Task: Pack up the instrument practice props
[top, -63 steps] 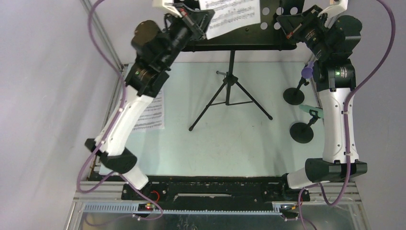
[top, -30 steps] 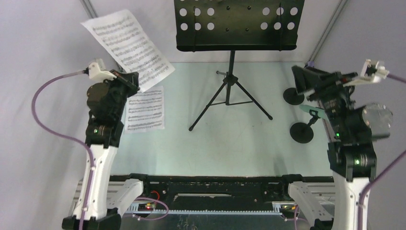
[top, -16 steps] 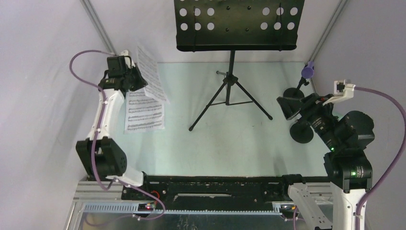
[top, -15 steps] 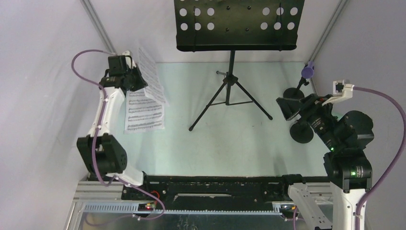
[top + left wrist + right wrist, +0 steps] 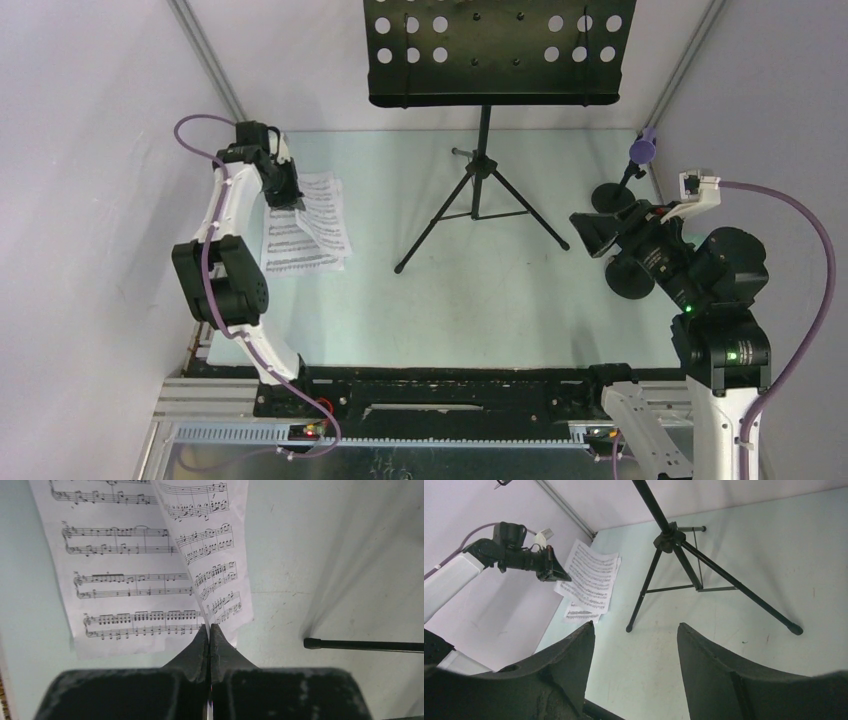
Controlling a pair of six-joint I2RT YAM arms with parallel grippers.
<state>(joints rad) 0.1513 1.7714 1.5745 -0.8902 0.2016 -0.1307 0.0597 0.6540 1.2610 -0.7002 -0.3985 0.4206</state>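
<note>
Fingers [image 5: 199,647] of left gripper [image 5: 209,629] pressed together, pinching white sheet-music page [image 5: 210,545] by near edge; page's long axis runs toward frame top, apparently resting over second white page [image 5: 120,570] flat on table [image 5: 340,555]; right gripper [image 5: 635,627] spread, empty.

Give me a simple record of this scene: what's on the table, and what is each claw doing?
Left gripper: shut, pinching the edge of the top page
Second page: flat on the table, partly under the top page
Right gripper: open, holding nothing
Stand: upright mid-table, its plate bare
Purple mic: in the far holder, right side
Near holder: partly hidden by the right arm
</note>
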